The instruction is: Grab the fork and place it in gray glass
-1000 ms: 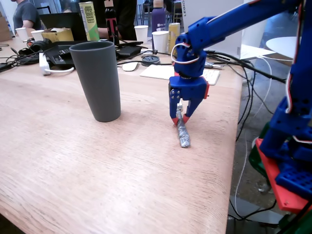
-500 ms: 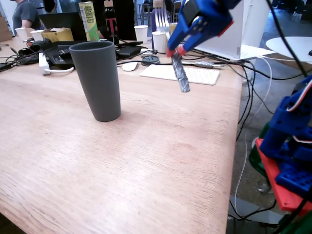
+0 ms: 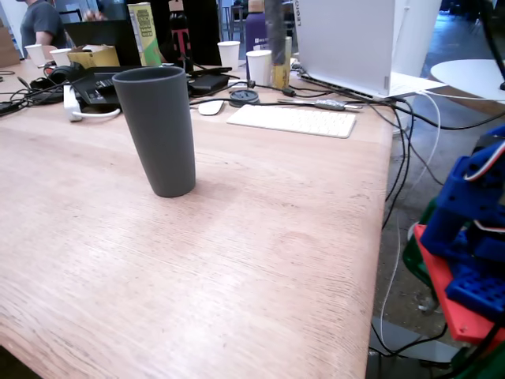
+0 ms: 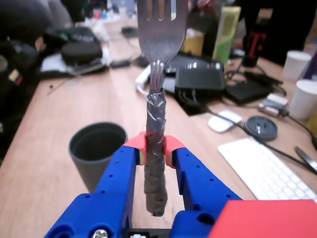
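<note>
**Fork held aloft above the worktop, gray glass standing empty**

In the wrist view the hand [image 4: 154, 150] is clamped on the fork [image 4: 157, 94], its two blue fingers with orange-red tips pressing the foil-wrapped handle from either side. The fork stands upright in the grip, tines up and cut off by the top edge of the picture, while the wrapped handle runs down between the fingers and ends just below them. The bare metal neck emerges from the top of the wrapping.

Below and to the left of the hand in that view stands the gray glass [image 4: 97, 156], open mouth up, its dark inside showing nothing in it. The fork is well clear of it and not touching the worktop [image 4: 54, 129].

In the fixed view the gray glass [image 3: 157, 131] stands upright on the wooden worktop [image 3: 237, 260], left of centre and well apart from other items. The hand itself is out of that picture; only a blurred grey vertical streak at the top edge, likely the fork's handle [image 3: 274, 31], shows above the far clutter. The arm's blue and red base [image 3: 465, 260] sits at the right edge, off the worktop's side.

Behind the glass lie a white keyboard [image 3: 290, 120], a white mouse [image 3: 210, 107], white paper cups [image 3: 258, 67] and dark cables [image 3: 316, 101].
</note>
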Controlling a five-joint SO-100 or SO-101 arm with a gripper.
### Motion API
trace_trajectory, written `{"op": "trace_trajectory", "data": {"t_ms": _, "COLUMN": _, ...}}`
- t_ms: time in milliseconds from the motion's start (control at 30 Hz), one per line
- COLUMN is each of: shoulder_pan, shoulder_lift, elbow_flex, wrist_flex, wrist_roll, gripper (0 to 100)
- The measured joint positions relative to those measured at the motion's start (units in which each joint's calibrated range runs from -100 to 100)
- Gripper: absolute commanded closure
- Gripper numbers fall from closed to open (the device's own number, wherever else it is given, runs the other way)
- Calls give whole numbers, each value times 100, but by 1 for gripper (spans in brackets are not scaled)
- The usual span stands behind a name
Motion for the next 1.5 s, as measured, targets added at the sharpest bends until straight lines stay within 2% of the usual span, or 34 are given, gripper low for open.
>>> {"op": "trace_trajectory", "data": {"t_ms": 100, "shoulder_pan": 28, "shoulder_lift": 1012, "elbow_flex": -568, "wrist_flex": -1151, "wrist_roll": 0, "gripper": 100}}
{"op": "trace_trajectory", "data": {"t_ms": 167, "shoulder_pan": -141, "shoulder_lift": 1729, "elbow_flex": -1253, "wrist_flex": -1499, "wrist_roll": -29, "gripper": 100}}
{"op": "trace_trajectory", "data": {"t_ms": 367, "shoulder_pan": -1465, "shoulder_lift": 3528, "elbow_flex": -3345, "wrist_flex": -1607, "wrist_roll": -29, "gripper": 100}}
{"op": "trace_trajectory", "data": {"t_ms": 433, "shoulder_pan": -1541, "shoulder_lift": 3943, "elbow_flex": -3706, "wrist_flex": -1607, "wrist_roll": -29, "gripper": 100}}
{"op": "trace_trajectory", "data": {"t_ms": 533, "shoulder_pan": -1494, "shoulder_lift": 4427, "elbow_flex": -3769, "wrist_flex": -1747, "wrist_roll": -29, "gripper": 100}}
{"op": "trace_trajectory", "data": {"t_ms": 733, "shoulder_pan": -1541, "shoulder_lift": 5249, "elbow_flex": -3769, "wrist_flex": -2683, "wrist_roll": -20, "gripper": 100}}
{"op": "trace_trajectory", "data": {"t_ms": 1267, "shoulder_pan": -1682, "shoulder_lift": 6312, "elbow_flex": -3769, "wrist_flex": -2708, "wrist_roll": -15, "gripper": 100}}
{"op": "trace_trajectory", "data": {"t_ms": 1400, "shoulder_pan": -1963, "shoulder_lift": 6312, "elbow_flex": -3706, "wrist_flex": -2700, "wrist_roll": 5, "gripper": 67}}
{"op": "trace_trajectory", "data": {"t_ms": 1433, "shoulder_pan": -2010, "shoulder_lift": 6304, "elbow_flex": -3643, "wrist_flex": -2700, "wrist_roll": -5, "gripper": 61}}
{"op": "trace_trajectory", "data": {"t_ms": 1500, "shoulder_pan": -2067, "shoulder_lift": 6295, "elbow_flex": -3562, "wrist_flex": -2700, "wrist_roll": -10, "gripper": 56}}
